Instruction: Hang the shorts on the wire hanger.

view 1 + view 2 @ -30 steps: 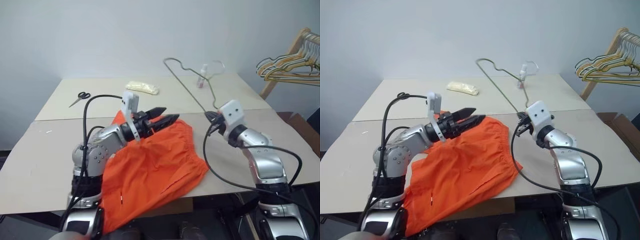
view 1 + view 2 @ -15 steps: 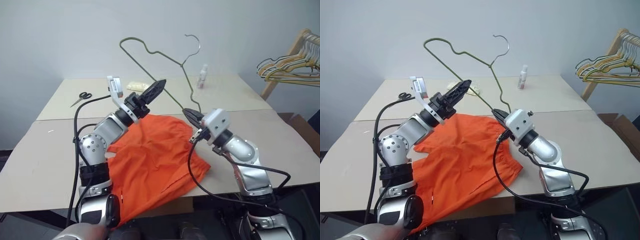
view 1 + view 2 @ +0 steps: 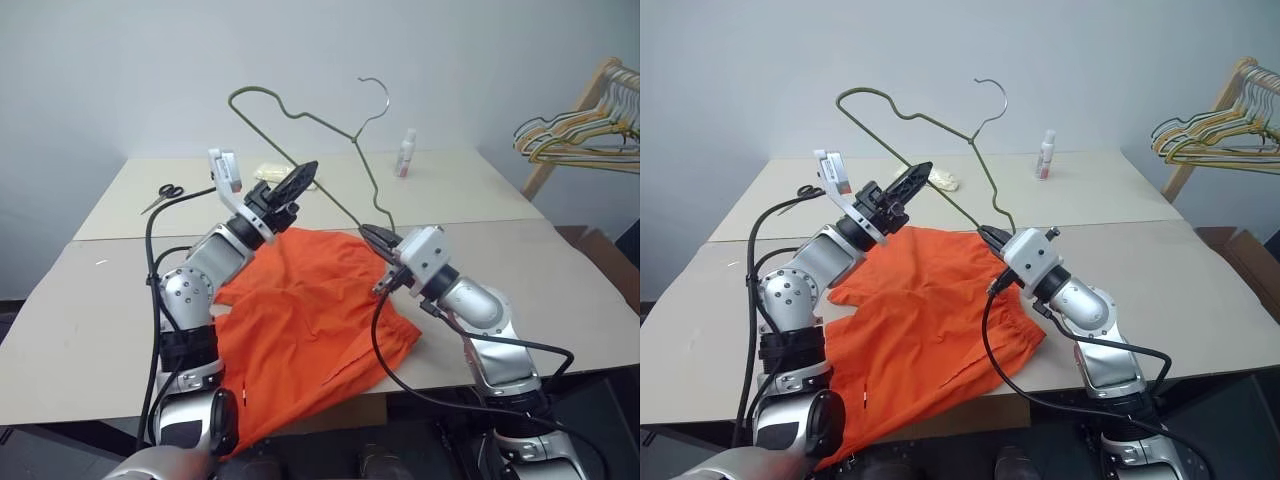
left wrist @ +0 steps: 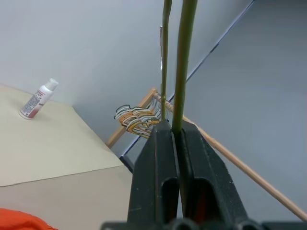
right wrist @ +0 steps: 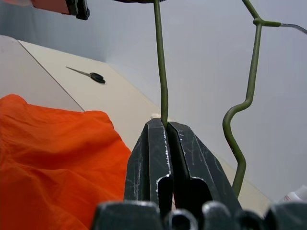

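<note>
Since the earlier frames, the wire hanger (image 3: 318,150) has been raised a little higher in the air at upper centre of the head view, and the left gripper (image 3: 300,178), then spread and empty, has clamped onto it.

Going by size: the pale table fills the middle of the frame; the shorts (image 3: 310,320) lie flat on its near edge at lower centre, one leg drooping over the front, with nothing holding them. Above them the hanger stands tilted, hook uppermost. The left gripper's jaws are pressed together on the hanger's long bar, as the left wrist view shows; the right gripper (image 3: 372,236) pinches the wire near its lower corner.

For the threading step, I would keep the bar level and steady, free one gripper to gather the waistband, and avoid twisting the thin wire between the two grips.
</note>
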Robot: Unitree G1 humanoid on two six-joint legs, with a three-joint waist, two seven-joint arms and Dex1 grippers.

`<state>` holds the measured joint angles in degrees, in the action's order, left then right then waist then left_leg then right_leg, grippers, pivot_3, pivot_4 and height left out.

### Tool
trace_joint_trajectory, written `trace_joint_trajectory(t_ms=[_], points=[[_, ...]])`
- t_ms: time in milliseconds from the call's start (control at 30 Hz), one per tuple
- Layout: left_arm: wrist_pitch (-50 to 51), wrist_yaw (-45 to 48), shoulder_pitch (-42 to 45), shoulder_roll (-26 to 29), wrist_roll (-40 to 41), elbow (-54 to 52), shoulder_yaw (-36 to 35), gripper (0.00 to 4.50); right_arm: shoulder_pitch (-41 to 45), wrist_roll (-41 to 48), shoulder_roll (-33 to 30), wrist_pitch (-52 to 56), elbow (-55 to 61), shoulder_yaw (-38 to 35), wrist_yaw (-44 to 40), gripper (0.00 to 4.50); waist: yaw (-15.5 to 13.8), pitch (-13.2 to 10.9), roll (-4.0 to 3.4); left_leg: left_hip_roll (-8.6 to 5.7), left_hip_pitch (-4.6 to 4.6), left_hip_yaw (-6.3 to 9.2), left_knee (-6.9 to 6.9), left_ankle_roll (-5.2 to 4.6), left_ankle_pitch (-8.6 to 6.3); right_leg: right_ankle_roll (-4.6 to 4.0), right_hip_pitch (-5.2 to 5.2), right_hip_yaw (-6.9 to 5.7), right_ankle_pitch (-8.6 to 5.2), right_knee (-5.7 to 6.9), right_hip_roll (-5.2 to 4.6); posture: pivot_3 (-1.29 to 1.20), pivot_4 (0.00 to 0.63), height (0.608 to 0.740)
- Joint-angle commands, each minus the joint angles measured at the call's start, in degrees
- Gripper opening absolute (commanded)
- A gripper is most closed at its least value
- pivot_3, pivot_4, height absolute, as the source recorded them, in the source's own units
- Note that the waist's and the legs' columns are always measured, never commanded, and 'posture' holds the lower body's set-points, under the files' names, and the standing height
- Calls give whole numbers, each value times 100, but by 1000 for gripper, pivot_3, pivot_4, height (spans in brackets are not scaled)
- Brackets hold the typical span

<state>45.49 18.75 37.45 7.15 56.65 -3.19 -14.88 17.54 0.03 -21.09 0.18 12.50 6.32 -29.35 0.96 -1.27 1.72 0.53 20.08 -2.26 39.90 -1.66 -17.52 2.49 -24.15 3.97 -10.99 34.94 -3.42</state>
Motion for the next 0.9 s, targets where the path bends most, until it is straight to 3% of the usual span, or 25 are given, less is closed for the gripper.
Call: trace_joint_trajectory(t_ms=[33,233,367,433,600,700,900], points=[[-653,500,1,424,-1046,-138,691,0,102,-91,-72,-179,158,-25,27,812,0,0,0,-1,0,-3,-1,2,1,0,0,0,0,0,0,13,0,740],[-1369,1218,109,907,-1556,159,625,0,114,885,-348,66,610,-329,-728,2854,22,-1,-2,0,0,-5,-4,3,2,0,-2,-1,-1,-1,0,17,0,740],[-1324,2321,70,1517,-1155,153,343,0,316,2737,-954,2027,1113,-723,-1462,4225,27,-2,0,5,2,2,-4,2,1,0,-2,-3,-1,-1,1,19,0,740],[-1368,3223,-44,1832,-830,42,186,0,555,3667,-1415,3101,974,-893,-1933,4225,30,-2,0,8,1,0,-2,1,1,-1,0,-4,-1,-2,1,21,0,740],[-939,4528,-105,2182,182,105,-249,0,1162,4613,-2268,4815,478,-710,-2754,4225,10,-4,0,18,3,-12,-1,-3,-1,-6,-2,-15,-5,-3,3,29,0,740],[-811,4940,-84,2250,461,262,-335,0,1485,4884,-2294,5298,44,-677,-3028,4225,4,-4,0,18,3,-24,-1,-4,-2,-7,1,-19,-6,-4,5,33,0,740],[-808,4736,45,2066,490,425,-305,0,2116,4956,-1998,5794,-611,-548,-3154,4225,-10,-4,1,18,10,-31,3,-4,-2,-5,-4,-20,-5,-3,5,33,0,740]])
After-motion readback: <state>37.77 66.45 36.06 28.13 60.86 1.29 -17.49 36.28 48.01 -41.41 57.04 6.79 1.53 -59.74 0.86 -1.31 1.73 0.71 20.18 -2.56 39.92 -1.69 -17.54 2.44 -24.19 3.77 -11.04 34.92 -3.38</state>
